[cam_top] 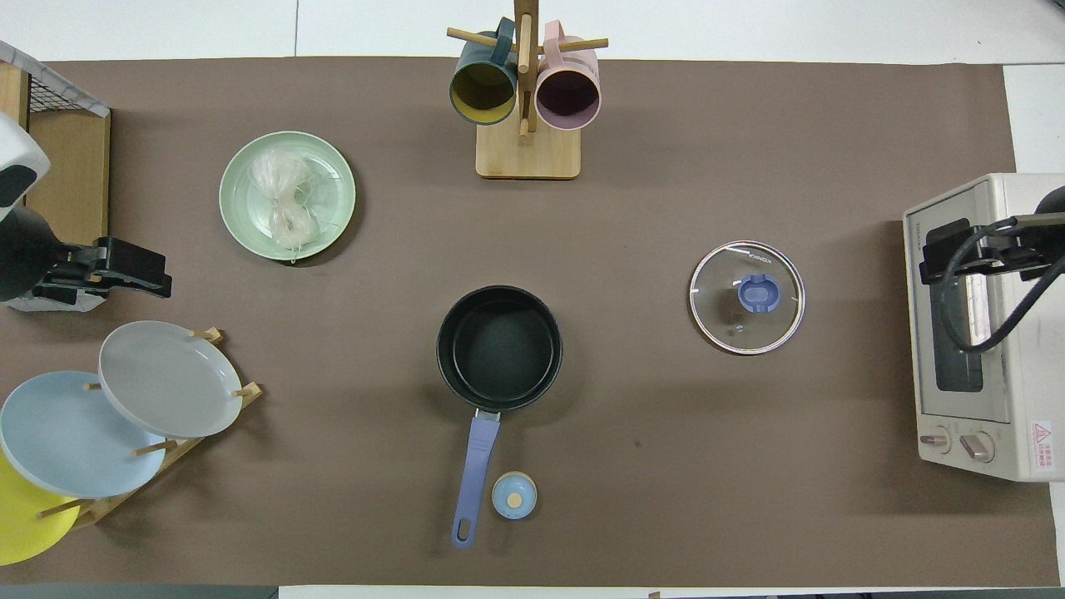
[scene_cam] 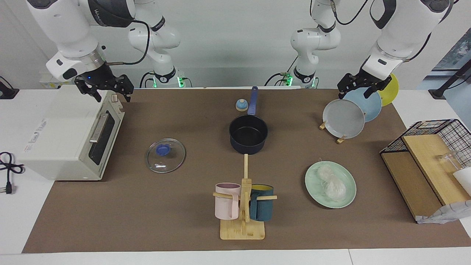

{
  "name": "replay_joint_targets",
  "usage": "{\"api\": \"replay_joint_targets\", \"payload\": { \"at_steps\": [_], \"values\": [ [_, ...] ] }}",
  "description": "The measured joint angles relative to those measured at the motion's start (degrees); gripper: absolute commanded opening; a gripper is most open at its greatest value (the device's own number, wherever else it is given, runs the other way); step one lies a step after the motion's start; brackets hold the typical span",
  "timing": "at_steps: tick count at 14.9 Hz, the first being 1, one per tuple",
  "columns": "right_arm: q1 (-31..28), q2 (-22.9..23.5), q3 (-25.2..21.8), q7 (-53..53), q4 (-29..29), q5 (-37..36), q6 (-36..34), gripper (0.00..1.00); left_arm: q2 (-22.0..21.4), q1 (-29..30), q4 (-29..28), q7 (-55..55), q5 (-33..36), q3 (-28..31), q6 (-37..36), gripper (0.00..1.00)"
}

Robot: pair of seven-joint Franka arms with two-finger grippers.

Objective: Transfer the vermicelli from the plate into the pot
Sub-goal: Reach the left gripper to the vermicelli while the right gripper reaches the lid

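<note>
Facing view
- pot [scene_cam: 248, 134]: sits mid-table, empty, upright. Long blue handle runs straight toward the robots.
- vermicelli [scene_cam: 332, 183]: two whitish nests on the mint plate [scene_cam: 313, 184], toward the left arm's end, farther from the robots than the pot. The pair lines up slantwise across the plate.
- in between: just bare brown mat [scene_cam: 147, 221]. The mug tree [scene_cam: 243, 206] with a pink mug [scene_cam: 227, 200] and a teal mug [scene_cam: 262, 208] stands farther out than the pot.
- left gripper [scene_cam: 360, 85]: up over the plate rack [scene_cam: 340, 140], fingers spread, holding nothing.
- right gripper [scene_cam: 106, 88]: over the toaster oven [scene_cam: 66, 140], fingers apart too, nothing in it.

Overhead view
- pot [cam_top: 499, 348]: handle end points at the robots, with a little blue bell [cam_top: 514, 496] just beside it.
- glass lid [cam_top: 747, 297]: flat on the mat toward the right arm's end, well apart from the pot.
- vermicelli [cam_top: 284, 200]: on the plate [cam_top: 333, 195], nests in a row pointing away from the robots.
- rack plates: grey plate [cam_top: 170, 378], light blue plate [cam_top: 66, 437], yellow plate [cam_top: 25, 520], all tilted.
</note>
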Motion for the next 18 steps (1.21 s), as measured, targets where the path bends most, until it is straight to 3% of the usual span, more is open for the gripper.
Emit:
{"api": "replay_joint_targets", "payload": {
  "at_steps": [7,12,15,18],
  "values": [
    [0.0,0.0,0.0,0.0,0.0,0.0,0.3,1.00,0.0,0.0,0.0,0.0,0.0,0.0,0.5,1.00],
    [0.5,0.4,0.1,0.0,-1.5,0.1,5.1,1.00,0.8,0.0,-0.1,-1.2,-0.5,0.0,3.5,1.00],
    [2.8,3.0,0.2,0.0,-3.8,1.4,10.5,1.00,6.1,0.0,-0.4,-1.9,-1.6,-0.1,9.3,1.00],
    [4.1,7.3,0.3,0.1,-6.0,3.3,18.0,1.00,16.6,-0.1,1.3,-2.2,-2.4,-0.2,18.0,1.00]
  ]
}}
